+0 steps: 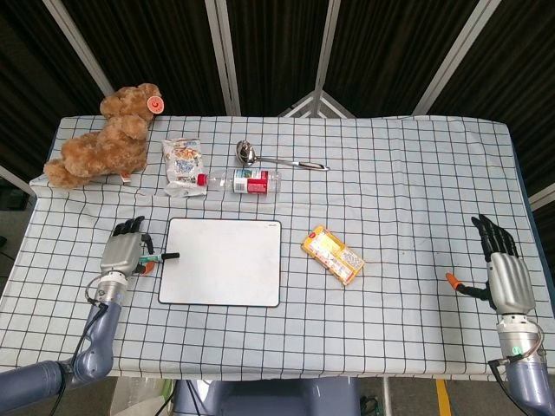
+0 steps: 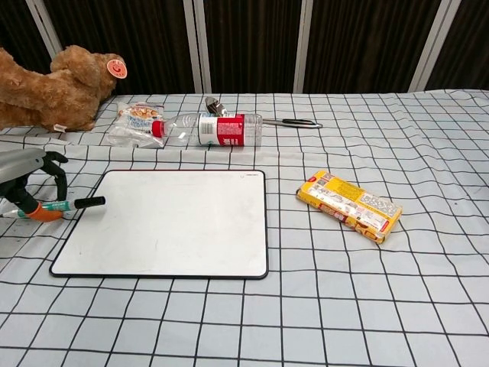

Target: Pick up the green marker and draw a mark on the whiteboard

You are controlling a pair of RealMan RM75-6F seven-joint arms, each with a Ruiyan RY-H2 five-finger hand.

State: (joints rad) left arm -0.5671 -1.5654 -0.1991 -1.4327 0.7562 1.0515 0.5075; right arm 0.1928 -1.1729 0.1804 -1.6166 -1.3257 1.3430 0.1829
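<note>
L hand (image 1: 124, 253) sits over the marker (image 2: 67, 205) at 9 o'clock of the board (image 1: 222, 261), fingers curled round it but grip unconfirmed, cap overlapping the board edge; R hand (image 1: 503, 276) released, far off at 3; risk: loose pinch lets marker roll or drop on worktop (image 1: 408, 191).

My left hand (image 1: 121, 253) sits low, fingers curled down over the table; my right hand (image 1: 503, 270) is held well above it, fingers spread.
</note>
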